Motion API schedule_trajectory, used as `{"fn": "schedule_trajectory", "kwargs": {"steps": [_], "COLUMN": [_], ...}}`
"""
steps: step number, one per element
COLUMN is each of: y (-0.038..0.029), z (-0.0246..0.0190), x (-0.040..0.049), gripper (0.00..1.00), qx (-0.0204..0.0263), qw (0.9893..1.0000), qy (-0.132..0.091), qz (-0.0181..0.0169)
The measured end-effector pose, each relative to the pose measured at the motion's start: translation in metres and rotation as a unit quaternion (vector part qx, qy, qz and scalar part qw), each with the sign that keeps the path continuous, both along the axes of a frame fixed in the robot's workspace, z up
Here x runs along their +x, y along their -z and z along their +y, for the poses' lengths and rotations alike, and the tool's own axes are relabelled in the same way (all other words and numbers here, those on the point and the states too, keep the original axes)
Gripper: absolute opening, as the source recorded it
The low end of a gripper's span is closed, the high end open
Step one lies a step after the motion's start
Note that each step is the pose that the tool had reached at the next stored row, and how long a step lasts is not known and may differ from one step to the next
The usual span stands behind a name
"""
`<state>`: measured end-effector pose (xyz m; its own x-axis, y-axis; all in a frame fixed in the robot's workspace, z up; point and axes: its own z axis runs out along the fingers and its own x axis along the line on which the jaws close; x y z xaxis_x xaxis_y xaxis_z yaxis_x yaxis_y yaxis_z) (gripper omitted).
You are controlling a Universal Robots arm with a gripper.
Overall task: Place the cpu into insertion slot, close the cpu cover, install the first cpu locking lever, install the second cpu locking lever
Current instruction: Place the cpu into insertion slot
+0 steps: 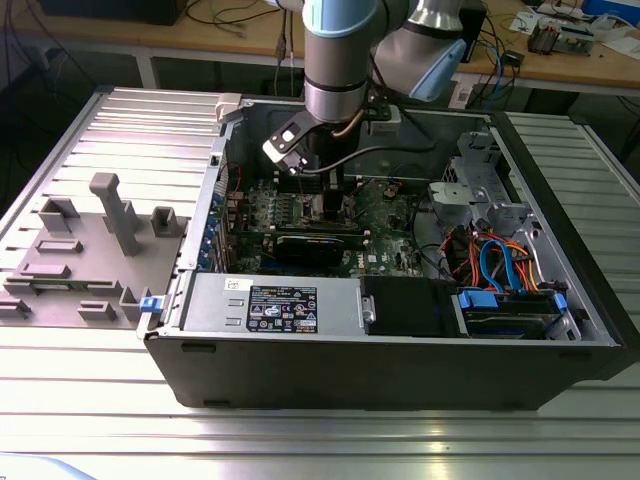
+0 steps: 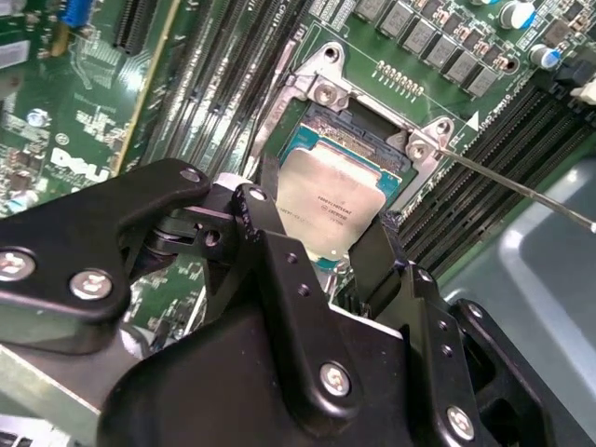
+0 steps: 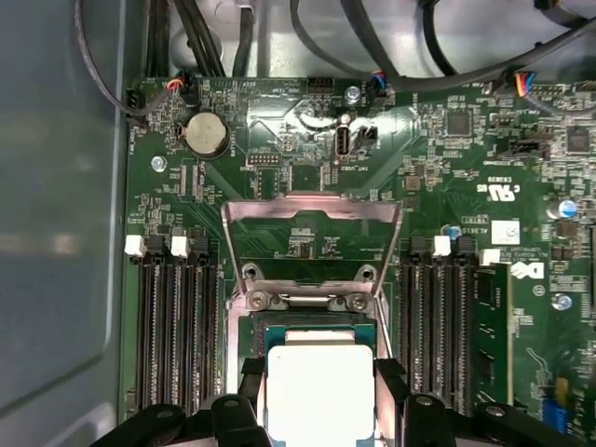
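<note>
Your claw (image 3: pixel 319 372) pinches the cpu (image 3: pixel 319 396) by two edges, keeping it level at the slot (image 3: pixel 317 321), 12 o'clock of the card (image 1: pixel 320 243) in the exterior view. The cover (image 3: pixel 312 237) is tipped open, leaving entry clear.

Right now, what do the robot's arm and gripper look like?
The arm is a silver-grey metal tube with pale blue joint caps; a grey cable loops off its wrist. The gripper is matte black, built of angular linkage plates joined by shiny silver screws.
</note>
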<state>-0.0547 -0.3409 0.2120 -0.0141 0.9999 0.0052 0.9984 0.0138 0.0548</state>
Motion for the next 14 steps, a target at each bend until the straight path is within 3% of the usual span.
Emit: {"fn": "schedule_trajectory", "kwargs": {"steps": [14], "y": [0.0102], "z": [0.0026], "x": [-0.0006], "gripper": [0.54], "qx": [0.0000], "qw": [1.0000], "qy": [0.008], "qz": [0.0000]}}
